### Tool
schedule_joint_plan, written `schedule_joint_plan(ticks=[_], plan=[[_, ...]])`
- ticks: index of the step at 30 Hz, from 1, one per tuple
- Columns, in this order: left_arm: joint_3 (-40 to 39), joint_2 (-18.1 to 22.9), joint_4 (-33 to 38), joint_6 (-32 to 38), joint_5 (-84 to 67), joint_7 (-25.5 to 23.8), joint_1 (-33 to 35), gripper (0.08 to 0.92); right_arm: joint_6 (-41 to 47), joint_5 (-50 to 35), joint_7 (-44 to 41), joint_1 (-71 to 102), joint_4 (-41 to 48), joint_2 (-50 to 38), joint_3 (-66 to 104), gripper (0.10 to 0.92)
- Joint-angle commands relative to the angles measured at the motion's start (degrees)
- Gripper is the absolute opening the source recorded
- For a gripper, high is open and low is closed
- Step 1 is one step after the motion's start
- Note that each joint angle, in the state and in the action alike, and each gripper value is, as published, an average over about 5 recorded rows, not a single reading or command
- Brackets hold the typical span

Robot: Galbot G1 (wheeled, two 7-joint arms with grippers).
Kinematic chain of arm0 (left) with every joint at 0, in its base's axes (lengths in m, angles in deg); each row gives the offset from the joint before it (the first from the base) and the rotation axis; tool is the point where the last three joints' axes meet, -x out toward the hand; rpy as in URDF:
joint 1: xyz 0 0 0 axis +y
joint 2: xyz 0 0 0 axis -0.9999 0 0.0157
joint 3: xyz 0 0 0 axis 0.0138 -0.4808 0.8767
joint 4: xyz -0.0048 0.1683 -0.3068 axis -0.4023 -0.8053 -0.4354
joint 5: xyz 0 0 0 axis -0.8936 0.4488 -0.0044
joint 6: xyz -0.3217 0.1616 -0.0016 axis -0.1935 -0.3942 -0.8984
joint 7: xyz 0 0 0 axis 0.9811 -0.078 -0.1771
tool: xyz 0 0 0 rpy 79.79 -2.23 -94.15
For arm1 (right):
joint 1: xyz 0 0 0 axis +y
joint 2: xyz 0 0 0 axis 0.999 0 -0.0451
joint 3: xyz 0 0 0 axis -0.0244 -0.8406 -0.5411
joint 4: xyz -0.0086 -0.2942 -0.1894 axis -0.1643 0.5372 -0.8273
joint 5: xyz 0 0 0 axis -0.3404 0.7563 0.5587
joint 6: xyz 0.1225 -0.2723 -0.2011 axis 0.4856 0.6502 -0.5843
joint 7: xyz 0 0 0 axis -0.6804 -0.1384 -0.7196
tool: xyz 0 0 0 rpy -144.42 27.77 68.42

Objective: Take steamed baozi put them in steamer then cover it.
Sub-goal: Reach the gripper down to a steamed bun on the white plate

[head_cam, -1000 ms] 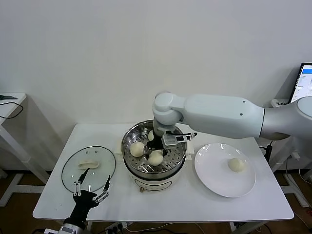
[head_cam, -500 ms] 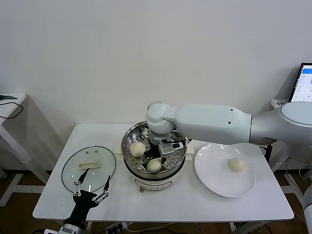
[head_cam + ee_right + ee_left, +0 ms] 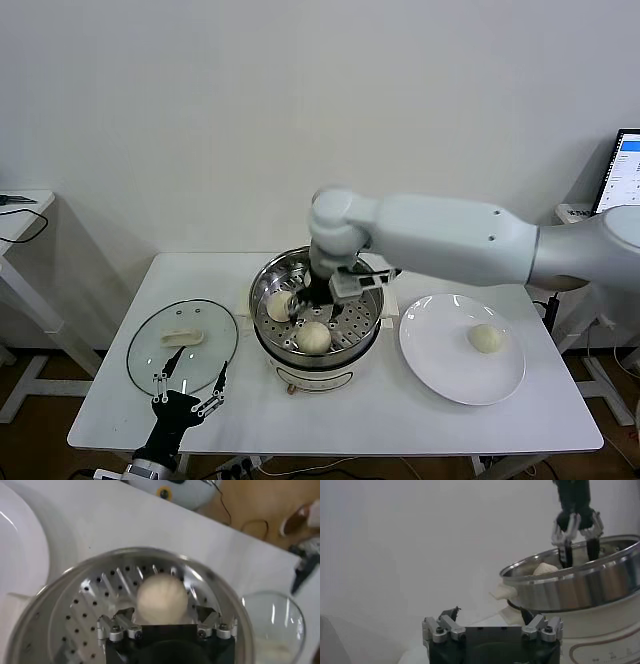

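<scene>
The steamer (image 3: 330, 362) stands mid-table with its perforated tray showing. Three steamed baozi lie in it, one at the left (image 3: 279, 305), one at the front and one at the back. Another baozi (image 3: 487, 338) lies on the white plate. My right gripper (image 3: 303, 300) is open and reaches down into the steamer. In the right wrist view a baozi (image 3: 161, 598) lies on the tray between its spread fingers (image 3: 164, 611). The cover (image 3: 182, 345) lies flat on the table to the left. My left gripper (image 3: 188, 385) is open and empty at the table's front-left edge.
The white plate (image 3: 440, 370) lies to the right of the steamer. A monitor (image 3: 625, 170) stands at the far right. A side table (image 3: 15, 215) is at the far left. The left wrist view shows the steamer's rim (image 3: 570, 575) and my right gripper (image 3: 577, 537) above it.
The front baozi has shifted toward the steamer's front edge. My right gripper has opened wider over the steamer. The left arm has not moved.
</scene>
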Motion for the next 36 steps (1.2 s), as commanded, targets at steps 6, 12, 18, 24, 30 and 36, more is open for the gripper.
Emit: schedule_joint_plan(ticks=[6, 12, 18, 24, 30, 36], plan=[[-0.4, -0.2, 0.1, -0.4, 0.0, 0.0, -0.3, 0.823, 28.7, -27.0, -5.6, -7.8, 12.1, -18.2, 3.0, 0.823], [-1.0, -0.3, -0.2, -0.6, 0.1, 0.0, -0.6, 0.823, 37.8, -27.8, -9.4, -5.3, 18.9, -25.9, 2.2, 0.823], [-1.4, -0.3, -0.2, -0.7, 0.3, 0.0, -0.6, 0.823, 38.8, -24.2, -11.1, 0.1, 21.9, -30.7, 1.0, 0.823], [-1.3, -0.3, -0.2, -0.9, 0.4, 0.0, -0.4, 0.823, 39.7, -21.8, -10.1, 7.5, 21.6, -34.2, 1.7, 0.823], [-1.6, -0.2, 0.5, -1.2, 0.8, 0.0, 0.0, 0.823, 40.1, -19.2, -7.9, 14.8, 22.2, -34.5, 6.4, 0.823], [-1.3, -0.2, 0.7, -1.2, 1.0, 0.1, 0.5, 0.823, 40.2, -18.1, -5.1, 19.3, 24.5, -32.0, 8.2, 0.823]])
